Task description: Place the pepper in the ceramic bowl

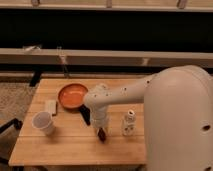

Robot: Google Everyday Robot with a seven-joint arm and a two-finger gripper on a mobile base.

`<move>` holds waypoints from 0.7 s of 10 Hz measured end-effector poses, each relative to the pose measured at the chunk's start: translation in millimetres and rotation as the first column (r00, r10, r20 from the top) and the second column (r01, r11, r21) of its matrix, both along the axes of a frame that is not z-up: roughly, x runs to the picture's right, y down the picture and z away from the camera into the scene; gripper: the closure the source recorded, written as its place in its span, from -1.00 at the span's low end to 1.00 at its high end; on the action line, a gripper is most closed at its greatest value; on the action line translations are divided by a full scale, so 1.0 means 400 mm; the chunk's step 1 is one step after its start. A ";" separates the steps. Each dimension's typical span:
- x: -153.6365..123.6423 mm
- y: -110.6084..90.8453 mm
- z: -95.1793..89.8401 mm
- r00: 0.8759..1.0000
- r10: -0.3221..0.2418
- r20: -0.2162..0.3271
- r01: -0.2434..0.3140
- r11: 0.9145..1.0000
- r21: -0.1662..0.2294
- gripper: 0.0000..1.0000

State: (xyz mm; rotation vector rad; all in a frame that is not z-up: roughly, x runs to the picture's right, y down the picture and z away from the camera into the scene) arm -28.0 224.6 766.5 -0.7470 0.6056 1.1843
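The pepper [103, 135] is a small dark red shape lying on the wooden table [65, 145], near its front middle. My gripper [101, 129] points straight down right over the pepper and hides its upper part. The white arm reaches in from the right. The ceramic bowl [72, 96] is a shallow orange-red dish at the back left of the table, a hand's width behind and left of the gripper. It looks empty.
A white cup [43, 122] stands at the front left. A small white bottle [129, 123] stands just right of the gripper. A pale block [51, 106] lies left of the bowl. A dark object [85, 114] sits between bowl and gripper. A rail runs behind the table.
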 end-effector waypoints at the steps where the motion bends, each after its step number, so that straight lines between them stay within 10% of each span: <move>1: -0.005 -0.064 -0.028 1.000 -0.018 0.006 0.018 0.999 0.026 1.00; 4: -0.042 -0.236 -0.047 0.997 -0.075 0.025 0.073 0.994 0.085 1.00; 7: -0.121 -0.390 0.035 0.990 -0.128 0.062 0.119 0.984 0.133 1.00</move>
